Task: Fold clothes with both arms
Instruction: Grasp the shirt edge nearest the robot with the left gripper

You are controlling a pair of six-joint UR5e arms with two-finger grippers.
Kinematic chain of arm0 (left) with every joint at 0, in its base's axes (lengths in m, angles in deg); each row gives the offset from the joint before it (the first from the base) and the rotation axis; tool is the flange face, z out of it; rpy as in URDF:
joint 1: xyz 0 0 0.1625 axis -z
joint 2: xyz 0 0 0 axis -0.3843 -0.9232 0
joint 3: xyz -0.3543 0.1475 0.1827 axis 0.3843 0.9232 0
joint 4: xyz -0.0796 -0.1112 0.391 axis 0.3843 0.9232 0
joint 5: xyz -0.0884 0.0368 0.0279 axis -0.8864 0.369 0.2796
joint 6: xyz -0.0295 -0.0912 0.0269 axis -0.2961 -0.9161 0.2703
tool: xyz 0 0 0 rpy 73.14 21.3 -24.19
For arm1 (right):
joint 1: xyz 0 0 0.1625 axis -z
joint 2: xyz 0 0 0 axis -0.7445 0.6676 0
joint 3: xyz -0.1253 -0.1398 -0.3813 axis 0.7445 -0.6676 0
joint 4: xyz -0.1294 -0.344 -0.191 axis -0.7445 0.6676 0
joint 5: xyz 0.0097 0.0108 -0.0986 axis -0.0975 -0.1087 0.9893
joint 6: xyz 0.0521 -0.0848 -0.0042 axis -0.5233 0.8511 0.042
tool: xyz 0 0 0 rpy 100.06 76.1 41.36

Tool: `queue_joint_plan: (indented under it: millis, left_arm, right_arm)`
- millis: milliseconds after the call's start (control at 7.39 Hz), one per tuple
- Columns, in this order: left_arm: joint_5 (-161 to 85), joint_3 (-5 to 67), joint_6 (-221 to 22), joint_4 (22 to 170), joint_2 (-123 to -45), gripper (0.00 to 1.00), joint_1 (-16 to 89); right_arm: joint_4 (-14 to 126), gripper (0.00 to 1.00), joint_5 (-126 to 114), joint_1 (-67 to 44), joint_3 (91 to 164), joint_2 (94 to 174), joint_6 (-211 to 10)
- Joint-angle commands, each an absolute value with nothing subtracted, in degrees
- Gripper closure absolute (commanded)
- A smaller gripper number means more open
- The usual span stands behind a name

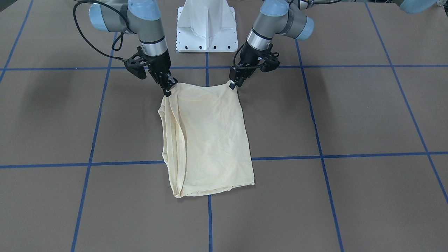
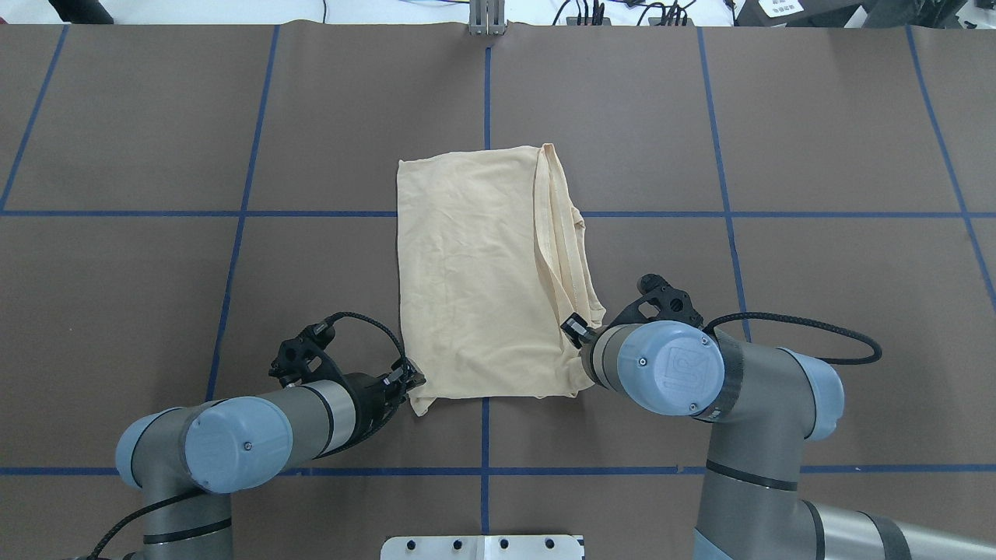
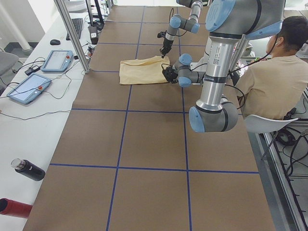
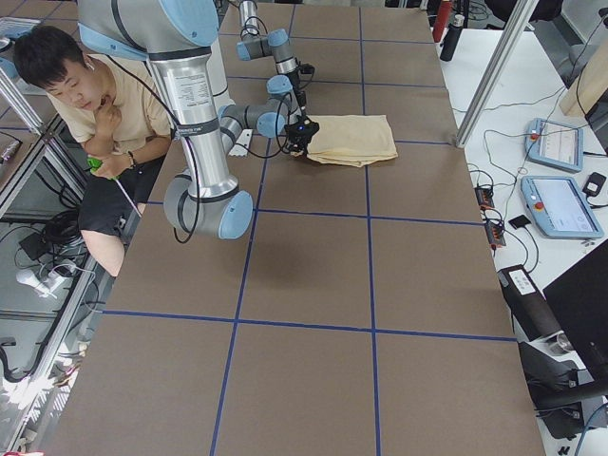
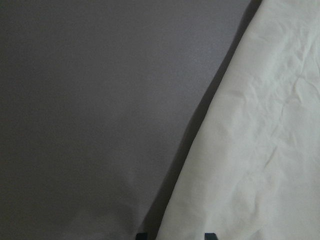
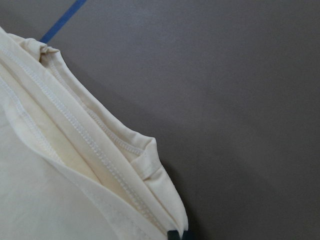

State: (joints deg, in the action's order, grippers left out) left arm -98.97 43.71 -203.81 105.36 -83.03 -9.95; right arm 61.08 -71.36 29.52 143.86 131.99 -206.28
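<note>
The clothes are one cream-yellow shirt folded into a tall rectangle mid-table, plain side up, with stitched hems stacked along one long edge. My left gripper is closing on the near corner on its side, and in the left wrist view the cloth lies between the fingertips. My right gripper is shut on the other near corner, at the layered hems. The edge between the two grippers sags slightly. No print shows.
The white pedestal stands just behind the grippers. A seated person is beside the robot. Control tablets and a metal post are on the far bench, bottles near its end. Blue tape lines grid the brown table.
</note>
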Motion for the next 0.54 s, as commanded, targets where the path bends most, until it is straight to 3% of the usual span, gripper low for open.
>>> queue_joint_plan:
  millis: [0,271,406]
  left_arm:
    - [-99.05,43.75,-203.81,104.95,-83.09,0.61,-10.56]
    - [-98.97,43.84,-203.81,104.60,-83.27,1.00,-10.56]
    - [-99.05,44.10,-203.81,104.60,-83.18,1.00,-10.56]
  right_arm:
    - [61.08,1.00,-71.36,29.49,144.07,131.99,-206.26]
    - [61.08,1.00,-71.36,29.49,144.34,131.99,-206.35]
    - [61.08,1.00,-71.36,29.49,144.34,132.08,-206.35]
